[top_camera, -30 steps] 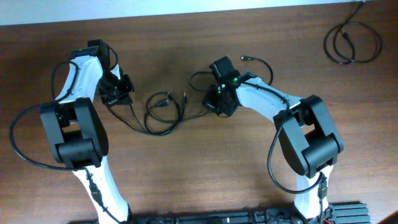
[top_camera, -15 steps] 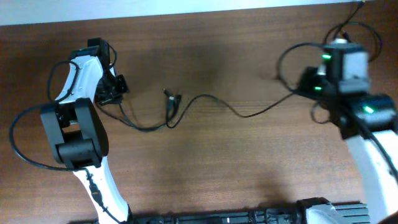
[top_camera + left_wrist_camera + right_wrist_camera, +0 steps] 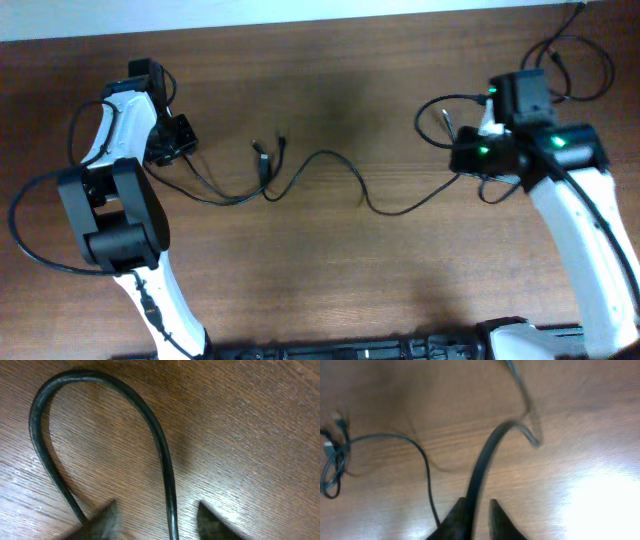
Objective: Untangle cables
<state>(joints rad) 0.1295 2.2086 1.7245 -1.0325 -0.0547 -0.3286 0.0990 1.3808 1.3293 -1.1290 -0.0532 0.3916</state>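
Now the right gripper point(image 3: 479, 522), opening around a cable point(image 3: 485, 460), has been shifted away from the left gripper point(image 3: 156, 517), which is spread open astride a cable loop point(image 3: 100, 390).

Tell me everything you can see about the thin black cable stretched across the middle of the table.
The cable is a thin, black, flexible cord lying in loose waves on the brown wooden table. Its right end rises to the right tool, whose fingers are opening around it. At its left it meets another cord beside two small plugs; there I cannot tell the two apart.
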